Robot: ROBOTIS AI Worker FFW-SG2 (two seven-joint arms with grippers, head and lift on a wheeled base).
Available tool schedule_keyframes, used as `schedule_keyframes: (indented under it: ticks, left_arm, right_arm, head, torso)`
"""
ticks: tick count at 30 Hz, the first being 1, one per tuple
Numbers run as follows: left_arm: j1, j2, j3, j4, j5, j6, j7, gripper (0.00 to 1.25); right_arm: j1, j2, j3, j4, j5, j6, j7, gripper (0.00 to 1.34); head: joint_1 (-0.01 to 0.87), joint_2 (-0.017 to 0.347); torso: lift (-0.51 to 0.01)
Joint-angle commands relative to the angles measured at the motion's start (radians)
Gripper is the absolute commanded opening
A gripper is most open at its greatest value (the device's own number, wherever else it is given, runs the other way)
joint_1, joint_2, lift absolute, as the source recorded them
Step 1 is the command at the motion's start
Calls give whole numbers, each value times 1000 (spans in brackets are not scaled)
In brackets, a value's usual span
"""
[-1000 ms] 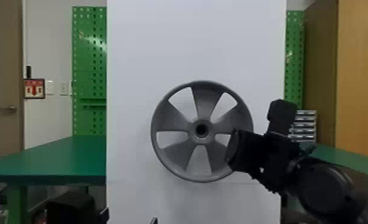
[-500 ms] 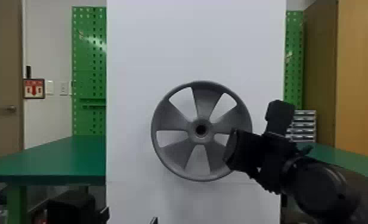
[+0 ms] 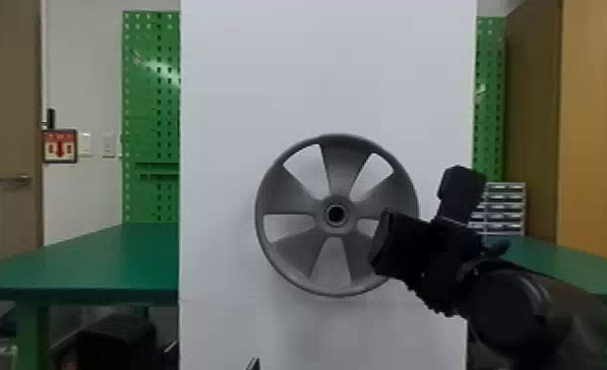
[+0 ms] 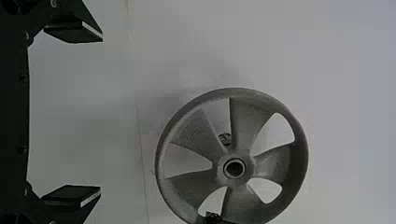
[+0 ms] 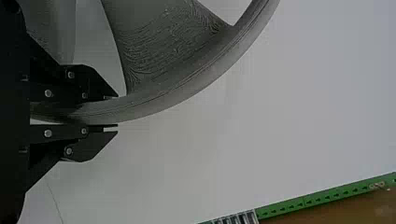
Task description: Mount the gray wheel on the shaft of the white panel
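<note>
the gray wheel (image 3: 341, 172) is held upright in front of the white panel (image 3: 248, 88), its face seen nearly square-on in the head view. its right-hand rim is overlapped there by the right gripper (image 3: 383, 246), whose grip is partly hidden by its own body. in the right wrist view the rim is seen clasped between the two fingers of the right gripper (image 5: 117, 111), one on either side.

in the head view the hub (image 3: 336, 227) is seen with a dark bore. in the left wrist view a small round part, taken to be the shaft (image 4: 225, 138), is seen through an opening between spokes, beside the hub and behind the wheel. the depth of the gap cannot be told.

the left gripper (image 3: 212, 356) is placed low and near, left of the wheel; in the left wrist view its fingers (image 4: 74, 32) are spread wide apart.

the panel is flanked by a left green table (image 3: 115, 261) and a right green table (image 3: 582, 265).
</note>
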Motion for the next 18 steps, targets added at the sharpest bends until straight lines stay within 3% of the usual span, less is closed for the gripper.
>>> schedule_keyframes:
  ticks: [1,18]
  left_arm:
    - [1,0,-1,0,1,1,0,1118]
    - [-1,2,-2,0,6,1,5,1118]
  right_arm:
    - [-8,2,-4,22,3,-26,-3,153]
    - [-11,2,-20,56,-17,-61,-25,153]
  head:
    - [34,31]
    - [34,31]
  torso:
    - [-491]
    - [-491]
